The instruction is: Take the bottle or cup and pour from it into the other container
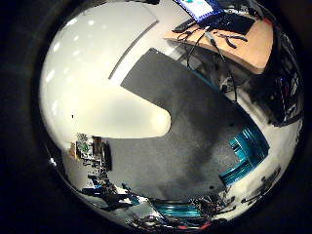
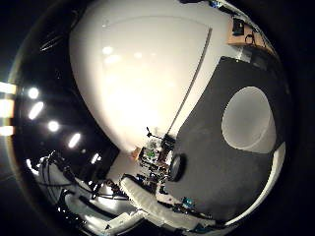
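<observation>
Closest to the palm is a smooth white container (image 2: 138,78), which fills only a small part of the thumb-side view, at the right; from the little-finger side it shows as a pale, rounded shape reaching out over a dark grey mat (image 1: 185,146); whether it is a bottle or a cup I cannot tell from here, nor which end of it I am seeing. Below it the mat lies flat on a white bench (image 2: 275,167), with the bench's pale surface showing just past the mat's edge. In the thumb-side view the same container looks round against the mat. Near the mat's far edge sits a small dark round thing (image 2: 177,166), too small to identify; just beside it is a clutter of equipment (image 2: 155,152).

Of the hand (image 1: 243,153) teal ribbed parts show at the rim of the little-finger-side view, over the mat's edge, and white padded finger parts along the bottom of the thumb-side view; the fingers (image 1: 178,209) cannot be seen well enough to tell whether they are curled round the near container or straight. Beyond the mat is a second bench of pale wood (image 1: 253,46) carrying a laptop (image 1: 214,12); bright ceiling lamps (image 2: 34,109) shine in the dark part of the room.
</observation>
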`<action>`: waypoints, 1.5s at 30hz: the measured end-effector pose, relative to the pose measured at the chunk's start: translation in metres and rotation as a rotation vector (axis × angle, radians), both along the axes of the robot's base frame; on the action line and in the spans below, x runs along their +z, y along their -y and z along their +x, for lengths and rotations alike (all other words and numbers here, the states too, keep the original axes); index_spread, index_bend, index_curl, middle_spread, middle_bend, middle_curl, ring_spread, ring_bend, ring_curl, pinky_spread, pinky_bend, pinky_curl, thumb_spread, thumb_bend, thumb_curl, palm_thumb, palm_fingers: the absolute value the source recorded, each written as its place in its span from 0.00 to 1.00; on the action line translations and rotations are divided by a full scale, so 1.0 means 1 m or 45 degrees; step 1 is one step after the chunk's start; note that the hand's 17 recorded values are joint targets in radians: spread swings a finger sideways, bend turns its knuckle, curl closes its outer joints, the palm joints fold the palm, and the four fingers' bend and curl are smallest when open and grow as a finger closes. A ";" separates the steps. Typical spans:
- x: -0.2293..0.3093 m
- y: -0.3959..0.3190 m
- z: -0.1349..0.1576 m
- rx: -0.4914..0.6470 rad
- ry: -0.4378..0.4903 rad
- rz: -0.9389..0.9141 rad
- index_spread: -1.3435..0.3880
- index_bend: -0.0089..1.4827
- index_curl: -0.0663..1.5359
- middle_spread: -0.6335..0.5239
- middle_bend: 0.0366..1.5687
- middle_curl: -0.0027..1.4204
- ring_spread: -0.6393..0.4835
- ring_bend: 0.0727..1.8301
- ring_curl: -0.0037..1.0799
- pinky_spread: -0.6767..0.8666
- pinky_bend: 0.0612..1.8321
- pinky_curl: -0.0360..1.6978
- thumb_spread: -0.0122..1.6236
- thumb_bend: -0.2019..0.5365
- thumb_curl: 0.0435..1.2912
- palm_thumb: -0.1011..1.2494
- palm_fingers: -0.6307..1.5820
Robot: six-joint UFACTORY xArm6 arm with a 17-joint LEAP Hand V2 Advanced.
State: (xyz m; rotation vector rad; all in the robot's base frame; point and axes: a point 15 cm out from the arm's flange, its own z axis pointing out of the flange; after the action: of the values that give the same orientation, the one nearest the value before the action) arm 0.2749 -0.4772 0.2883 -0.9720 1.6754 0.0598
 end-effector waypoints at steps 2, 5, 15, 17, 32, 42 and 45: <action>-0.008 0.000 0.000 0.000 -0.001 0.021 0.63 0.10 0.19 0.60 0.21 0.23 0.71 0.30 0.22 0.74 0.38 0.17 0.58 0.23 0.20 0.26 0.34; -0.017 0.002 0.002 -0.006 0.008 0.050 0.63 0.10 0.19 0.60 0.21 0.23 0.70 0.30 0.21 0.74 0.39 0.17 0.58 0.23 0.20 0.26 0.34; -0.039 0.007 0.005 -0.037 0.028 0.112 0.63 0.10 0.19 0.60 0.21 0.23 0.70 0.31 0.21 0.74 0.40 0.16 0.58 0.23 0.20 0.26 0.34; -0.047 0.007 0.007 -0.042 0.035 0.136 0.63 0.10 0.19 0.60 0.21 0.23 0.70 0.31 0.21 0.74 0.40 0.16 0.58 0.23 0.20 0.26 0.34; -0.071 -0.006 0.026 0.005 0.023 0.201 0.64 0.10 0.19 0.61 0.22 0.23 0.69 0.32 0.20 0.74 0.42 0.15 0.58 0.23 0.20 0.29 0.34; -0.078 -0.022 0.046 0.065 0.013 0.229 0.65 0.10 0.19 0.62 0.22 0.23 0.69 0.34 0.20 0.74 0.42 0.15 0.58 0.23 0.20 0.29 0.34; -0.080 -0.025 0.049 0.077 0.012 0.240 0.66 0.10 0.19 0.63 0.23 0.23 0.69 0.34 0.20 0.74 0.43 0.15 0.57 0.23 0.20 0.30 0.34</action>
State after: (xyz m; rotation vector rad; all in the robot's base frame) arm 0.3236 -0.4518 0.2082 -0.8787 1.5996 0.2490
